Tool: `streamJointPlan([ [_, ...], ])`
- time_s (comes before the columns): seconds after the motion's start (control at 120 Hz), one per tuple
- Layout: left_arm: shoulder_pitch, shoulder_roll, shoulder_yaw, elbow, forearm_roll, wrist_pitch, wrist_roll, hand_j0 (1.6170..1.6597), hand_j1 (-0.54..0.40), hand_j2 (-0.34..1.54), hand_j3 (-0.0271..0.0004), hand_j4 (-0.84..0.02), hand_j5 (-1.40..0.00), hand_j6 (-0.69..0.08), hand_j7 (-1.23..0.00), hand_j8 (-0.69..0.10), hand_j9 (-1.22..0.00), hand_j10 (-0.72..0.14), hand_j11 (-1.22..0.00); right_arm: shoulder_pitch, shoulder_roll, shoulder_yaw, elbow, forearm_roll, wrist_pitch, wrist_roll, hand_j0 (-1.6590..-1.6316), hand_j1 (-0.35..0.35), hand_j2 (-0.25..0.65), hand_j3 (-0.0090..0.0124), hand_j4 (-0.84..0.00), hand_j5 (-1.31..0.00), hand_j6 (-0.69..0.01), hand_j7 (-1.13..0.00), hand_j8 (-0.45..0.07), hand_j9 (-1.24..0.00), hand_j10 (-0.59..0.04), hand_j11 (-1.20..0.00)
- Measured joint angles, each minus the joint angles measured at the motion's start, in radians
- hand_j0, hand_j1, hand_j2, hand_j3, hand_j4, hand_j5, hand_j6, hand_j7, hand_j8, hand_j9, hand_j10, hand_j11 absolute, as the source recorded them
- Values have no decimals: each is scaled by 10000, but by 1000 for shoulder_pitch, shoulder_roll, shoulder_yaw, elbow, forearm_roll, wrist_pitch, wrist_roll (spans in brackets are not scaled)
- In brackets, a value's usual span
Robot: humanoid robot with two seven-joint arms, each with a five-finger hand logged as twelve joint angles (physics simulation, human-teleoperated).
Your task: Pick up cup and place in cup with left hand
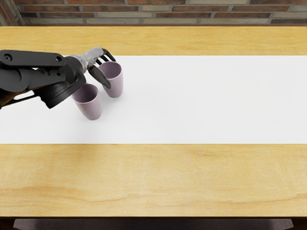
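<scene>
Cup at the back is right at the left hand, can't tell if it's gripped or how open the hand is. Other cup's just beside.

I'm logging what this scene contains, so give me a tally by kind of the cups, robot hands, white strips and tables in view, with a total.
Cups: 2
Left robot hand: 1
White strip: 1
Wooden table: 1
Total: 5
</scene>
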Motion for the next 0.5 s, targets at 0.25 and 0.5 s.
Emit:
streamJointPlan([
  [0.25,-35,94,-30,-88,-1,-3,0,16542,-1566,1604,0,-3099,-7429,-2473,-7228,-3251,-7243,-5215,-7256,0,0,0,0,0,0,0,-16581,-3309,-32,0,-149,-195,-147,-195,-148,-195,-148,-195],
  [0.5,-99,191,-51,-209,-2,-4,2,16544,-1733,1795,0,-2849,-7423,-2325,-7211,-3185,-7259,-5237,-7266,0,0,0,0,0,0,0,-16581,-3309,-31,0,-149,-195,-147,-195,-148,-195,-148,-195],
])
